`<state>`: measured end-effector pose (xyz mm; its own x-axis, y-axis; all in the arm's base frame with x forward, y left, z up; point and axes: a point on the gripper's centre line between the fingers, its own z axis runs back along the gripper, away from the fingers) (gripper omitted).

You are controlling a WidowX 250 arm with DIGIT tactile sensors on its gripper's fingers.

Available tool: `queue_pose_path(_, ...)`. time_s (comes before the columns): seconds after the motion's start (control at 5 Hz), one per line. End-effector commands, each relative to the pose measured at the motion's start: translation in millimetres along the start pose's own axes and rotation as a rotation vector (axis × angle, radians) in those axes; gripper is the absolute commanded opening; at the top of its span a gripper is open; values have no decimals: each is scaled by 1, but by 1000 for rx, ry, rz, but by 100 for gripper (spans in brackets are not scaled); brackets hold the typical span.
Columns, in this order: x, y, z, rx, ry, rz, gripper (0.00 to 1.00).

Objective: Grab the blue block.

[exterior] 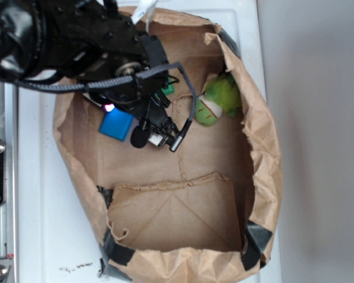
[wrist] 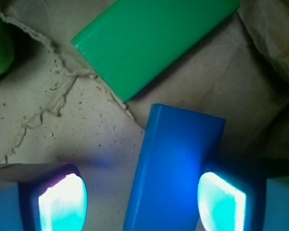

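My gripper (wrist: 142, 202) hangs low inside the brown paper bag (exterior: 259, 147), jaws spread wide, holding nothing. In the wrist view my two glowing pads sit at the bottom corners of the picture, and the blue block (wrist: 176, 168) lies flat on the bag floor between them, running up and away from me at a slight tilt. It is not centred in the gap: its right edge sits close against my right-hand pad (wrist: 220, 202), perhaps touching it, though I cannot tell for sure, while bare paper shows between its left edge and my other pad (wrist: 62, 204).

Just beyond the far end of the blue block lies the green block (wrist: 154, 43), also flat, set at a diagonal; the two are close but apart. A fuzzy green toy (exterior: 219, 100) peeks in at the wrist view's top left corner and, from the exterior view, rests against the bag's right wall.

From the exterior view my arm covers much of the scene; the blue block (exterior: 116, 125) shows partly beneath it, near the bag's left side
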<state>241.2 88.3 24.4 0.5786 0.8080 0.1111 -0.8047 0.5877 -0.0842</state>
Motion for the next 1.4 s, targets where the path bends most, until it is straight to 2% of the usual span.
queue_pose_path(0.0, 14, 23, -24, 107, -66, -21, 100)
queue_pose_path(0.2, 13, 25, -28, 119, -74, -34, 100)
queue_pose_path(0.4, 11, 24, -25, 103, -58, -37, 100)
queue_pose_path(0.6, 10, 24, -25, 96, -53, -34, 0)
queue_pose_path(0.8, 10, 20, -19, 81, -67, -95, 0)
queue_pose_path(1.2, 5, 7, -1, -3, -55, -279, 0)
